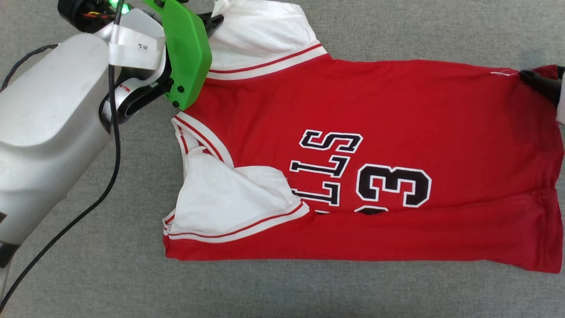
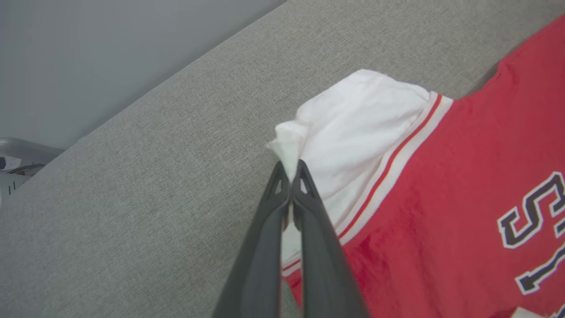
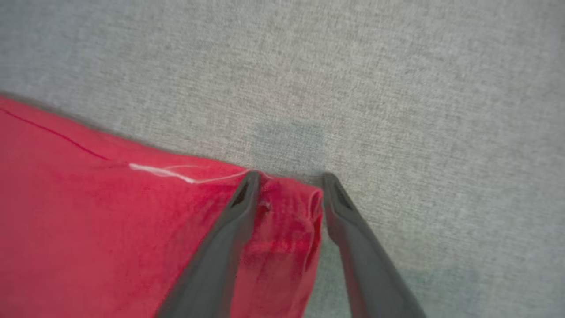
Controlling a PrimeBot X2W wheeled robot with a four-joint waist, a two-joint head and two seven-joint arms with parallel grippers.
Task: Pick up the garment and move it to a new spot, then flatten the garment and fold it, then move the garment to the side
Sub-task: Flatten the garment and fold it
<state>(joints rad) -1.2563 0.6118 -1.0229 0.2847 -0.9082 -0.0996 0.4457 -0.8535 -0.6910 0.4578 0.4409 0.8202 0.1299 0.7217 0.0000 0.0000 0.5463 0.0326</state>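
As we look down from the head, our garment [image 1: 397, 101] lies spread flat across the grey cloth surface [image 1: 309, 291], neckline toward our left and hem toward our right, its near edge folded over part of the black print [image 1: 393, 185]. Our left gripper [image 2: 290, 170] has its fingers pressed together, pinching the tip of the far white sleeve [image 2: 353, 123]. Our right gripper [image 3: 289, 181] has its fingers spread, with the red hem corner [image 3: 282, 229] lying between them.

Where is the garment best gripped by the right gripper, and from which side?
Grip the far hem corner of the garment, coming from the hem end at the robot's right. It is bunched into a small fold, and the open right gripper straddles it.
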